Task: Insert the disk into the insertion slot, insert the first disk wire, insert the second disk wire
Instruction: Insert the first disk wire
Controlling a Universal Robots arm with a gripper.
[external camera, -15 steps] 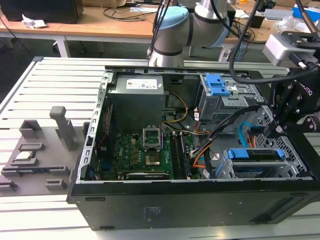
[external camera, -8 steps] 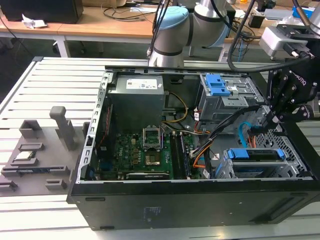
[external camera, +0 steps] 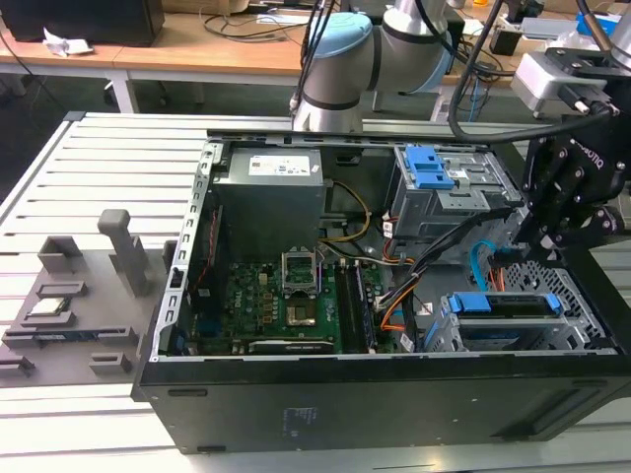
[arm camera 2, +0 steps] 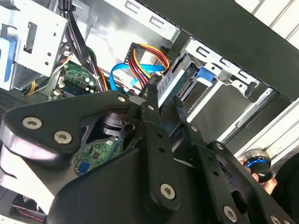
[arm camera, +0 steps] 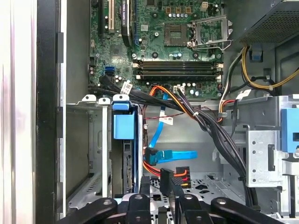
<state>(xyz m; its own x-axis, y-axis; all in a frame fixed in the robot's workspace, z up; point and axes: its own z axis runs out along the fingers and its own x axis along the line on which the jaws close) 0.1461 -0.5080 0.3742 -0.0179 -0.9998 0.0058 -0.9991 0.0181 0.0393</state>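
Slatted grey table (external camera: 99, 158), wooden desks (external camera: 197, 54) behind

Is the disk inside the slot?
Yes, in the first wrist view the disk, in its blue carrier, sits between the metal walls of the slot.

Light: bright, even, from overhead.
Glare: metal panel (arm camera 2: 154, 18) beyond the gripper (arm camera 2: 164, 109) shines white.
Shadow: soft, inside the case (external camera: 394, 394) below the gripper.
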